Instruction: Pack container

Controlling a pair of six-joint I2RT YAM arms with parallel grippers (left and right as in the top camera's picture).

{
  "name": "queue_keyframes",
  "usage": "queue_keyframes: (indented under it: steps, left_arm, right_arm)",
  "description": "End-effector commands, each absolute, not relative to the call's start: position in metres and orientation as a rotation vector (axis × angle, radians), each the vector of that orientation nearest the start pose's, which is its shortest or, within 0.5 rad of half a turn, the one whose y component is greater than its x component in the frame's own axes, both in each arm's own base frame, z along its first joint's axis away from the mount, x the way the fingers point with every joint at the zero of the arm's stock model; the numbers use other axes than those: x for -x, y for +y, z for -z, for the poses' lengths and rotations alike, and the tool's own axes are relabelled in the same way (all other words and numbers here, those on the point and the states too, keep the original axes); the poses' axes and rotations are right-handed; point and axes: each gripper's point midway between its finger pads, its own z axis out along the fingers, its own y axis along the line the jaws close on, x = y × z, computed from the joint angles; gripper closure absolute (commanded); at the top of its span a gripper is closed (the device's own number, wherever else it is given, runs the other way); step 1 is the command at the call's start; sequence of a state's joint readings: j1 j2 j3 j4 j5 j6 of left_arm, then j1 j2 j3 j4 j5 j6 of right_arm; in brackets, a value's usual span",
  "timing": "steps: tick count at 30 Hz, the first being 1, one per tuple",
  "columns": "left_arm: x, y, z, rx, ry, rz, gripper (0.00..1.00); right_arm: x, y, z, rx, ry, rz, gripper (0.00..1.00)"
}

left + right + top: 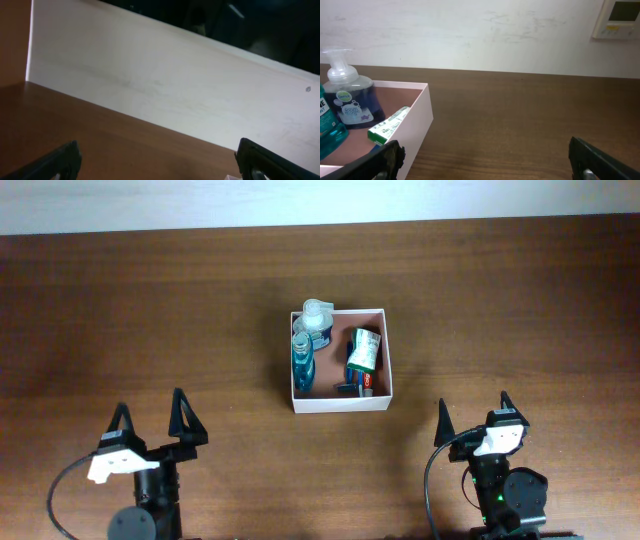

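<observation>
The container (pixel 386 352), a shallow square box with white walls and a pinkish inside, sits mid-table. In it lie a teal mouthwash bottle (pixel 302 366), a clear pump soap bottle (pixel 316 321) and a green-and-white toothpaste box (pixel 363 350). The right wrist view shows the container's wall (pixel 417 120) at left, with the pump bottle (pixel 350 100) and the toothpaste box (pixel 387 125) inside. My left gripper (pixel 150 420) is open and empty near the front left. My right gripper (pixel 473 415) is open and empty at the front right of the container. The jaws also show in the left wrist view (pixel 157 162) and the right wrist view (pixel 485 162).
The brown wooden table (pixel 150 310) ends at a white wall (pixel 300 200) at the back. A white wall panel (pixel 617 17) hangs at the upper right in the right wrist view.
</observation>
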State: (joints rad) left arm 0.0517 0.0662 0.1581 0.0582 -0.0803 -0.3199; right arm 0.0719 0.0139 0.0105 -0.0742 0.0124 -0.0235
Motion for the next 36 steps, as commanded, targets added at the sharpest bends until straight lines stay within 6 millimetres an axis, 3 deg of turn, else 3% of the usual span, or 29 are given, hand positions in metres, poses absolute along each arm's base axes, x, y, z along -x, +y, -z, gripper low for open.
queue_keyframes:
  steps: [1,24,36]
  left_arm:
    - [-0.235,0.021,-0.247,0.290,1.370,0.178,0.01]
    - [-0.246,0.011,-0.193,0.262,1.481,0.212,0.01]
    - [-0.246,0.012,-0.183,0.055,1.542,-0.012,0.01]
  right_arm:
    - [-0.245,0.017,-0.156,0.074,1.648,-0.033,0.02]
    - [-0.245,0.017,-0.156,0.074,1.648,-0.033,0.02]
    - [-0.245,0.017,-0.156,0.074,1.648,-0.033,0.02]
